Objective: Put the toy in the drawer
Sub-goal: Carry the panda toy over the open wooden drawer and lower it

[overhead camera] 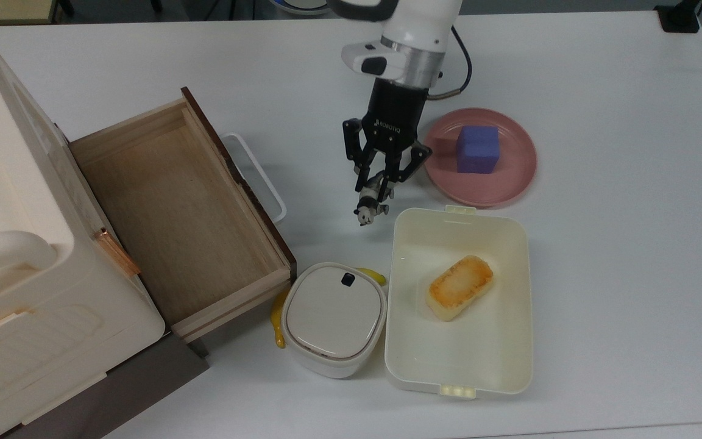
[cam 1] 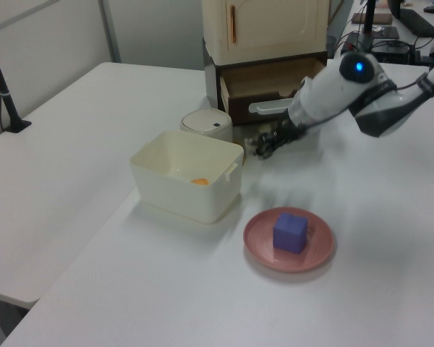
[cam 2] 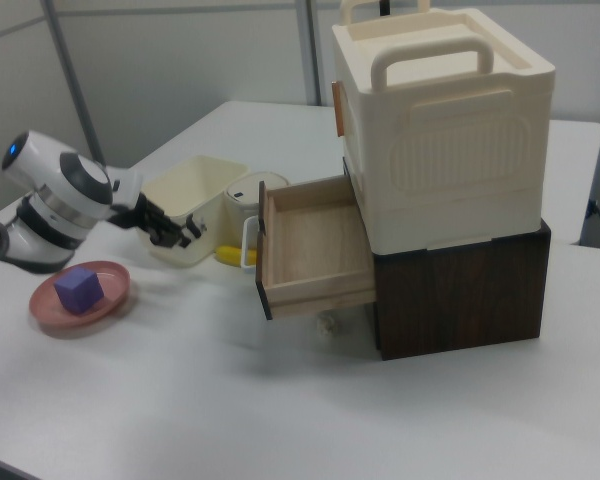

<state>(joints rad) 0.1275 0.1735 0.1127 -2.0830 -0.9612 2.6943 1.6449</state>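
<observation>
The toy (overhead camera: 367, 208), a small black-and-white panda, hangs from the fingertips of my gripper (overhead camera: 376, 188), which is shut on it. In the top view it is just above the cream tub's upper left corner, to the right of the drawer (overhead camera: 174, 213). The drawer is pulled open, its light wood floor bare, with a dark front panel and a white loop handle (overhead camera: 261, 177). In the left view the gripper (cam 1: 267, 143) is in front of the drawer (cam 1: 275, 78). The right view has the gripper (cam 2: 180, 232) well left of the drawer (cam 2: 310, 240).
A cream tub (overhead camera: 512, 366) holding a toasted bread-like piece (overhead camera: 459, 288) lies below the gripper in the top view. A white lidded container (overhead camera: 333, 317) and a yellow banana-shaped thing (overhead camera: 278, 317) sit by the drawer's corner. A purple cube (overhead camera: 478, 149) rests on a pink plate (overhead camera: 509, 183).
</observation>
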